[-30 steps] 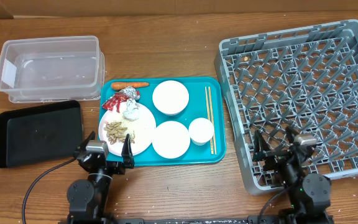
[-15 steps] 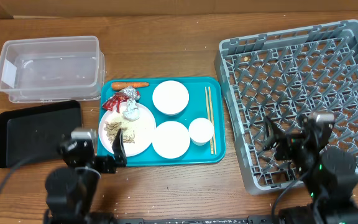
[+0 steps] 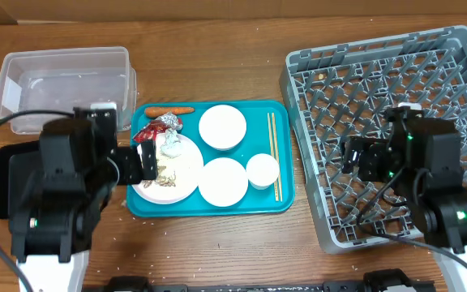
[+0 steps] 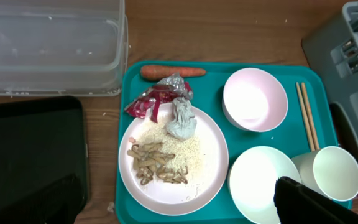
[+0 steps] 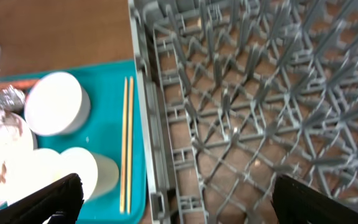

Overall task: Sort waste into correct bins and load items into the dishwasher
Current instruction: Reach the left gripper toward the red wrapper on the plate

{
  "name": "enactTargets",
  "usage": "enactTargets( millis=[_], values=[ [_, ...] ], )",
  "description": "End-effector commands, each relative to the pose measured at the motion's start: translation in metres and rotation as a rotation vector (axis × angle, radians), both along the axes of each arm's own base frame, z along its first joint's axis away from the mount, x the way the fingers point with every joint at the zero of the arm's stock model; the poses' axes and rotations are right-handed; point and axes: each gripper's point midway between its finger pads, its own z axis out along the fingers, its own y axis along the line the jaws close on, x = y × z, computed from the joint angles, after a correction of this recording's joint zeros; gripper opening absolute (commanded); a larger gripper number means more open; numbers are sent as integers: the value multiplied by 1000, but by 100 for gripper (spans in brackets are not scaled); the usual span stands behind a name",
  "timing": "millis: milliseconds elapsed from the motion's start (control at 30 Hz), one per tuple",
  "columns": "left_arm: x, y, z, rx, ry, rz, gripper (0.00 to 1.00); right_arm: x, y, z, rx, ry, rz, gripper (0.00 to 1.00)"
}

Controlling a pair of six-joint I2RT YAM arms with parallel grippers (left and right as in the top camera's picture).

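Observation:
On a white plate [image 4: 210, 180] lie beige food scraps [image 4: 157, 163] with rice and a foil ball [image 4: 181, 121]. A red wrapper [image 4: 145, 102] and a carrot [image 4: 173, 72] lie beside it. Two white bowls [image 4: 255, 99] [image 4: 260, 183], a cup [image 4: 334, 173] and chopsticks [image 4: 307, 115] share the tray. The clear tub [image 3: 63, 85] and black tray [image 3: 10, 174] are at the left, the grey rack [image 3: 396, 97] at the right. My left gripper [image 4: 179, 211] is open and empty above the plate's left edge. My right gripper [image 5: 185, 208] is open and empty over the rack's left middle part.
All the waste and dishes sit on a teal tray [image 3: 209, 207] between the bins and the rack. My left arm covers part of the black tray in the overhead view. The rack holds no dishes. Bare wood table lies behind the teal tray.
Both arms have risen from the table's front edge and moved away from it. The left now hangs over the black tray and plate, the right over the rack's front.

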Motion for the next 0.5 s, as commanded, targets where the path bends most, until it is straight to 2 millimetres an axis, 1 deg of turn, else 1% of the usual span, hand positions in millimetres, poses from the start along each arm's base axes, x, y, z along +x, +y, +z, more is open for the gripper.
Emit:
enactTargets(
  millis=[0, 233, 367, 467],
  values=[
    [10, 0, -10, 0, 53, 5, 100, 2, 3, 7, 5, -4, 5, 100],
    [35, -2, -41, -52, 155, 62, 100, 1, 2, 5, 4, 2, 5, 100],
    [49, -3, -61, -114, 217, 138, 100, 1, 2, 5, 4, 2, 5, 100],
    [61, -13, -77, -193, 265, 157, 100, 1, 3, 6, 4, 2, 5, 100]
  ],
)
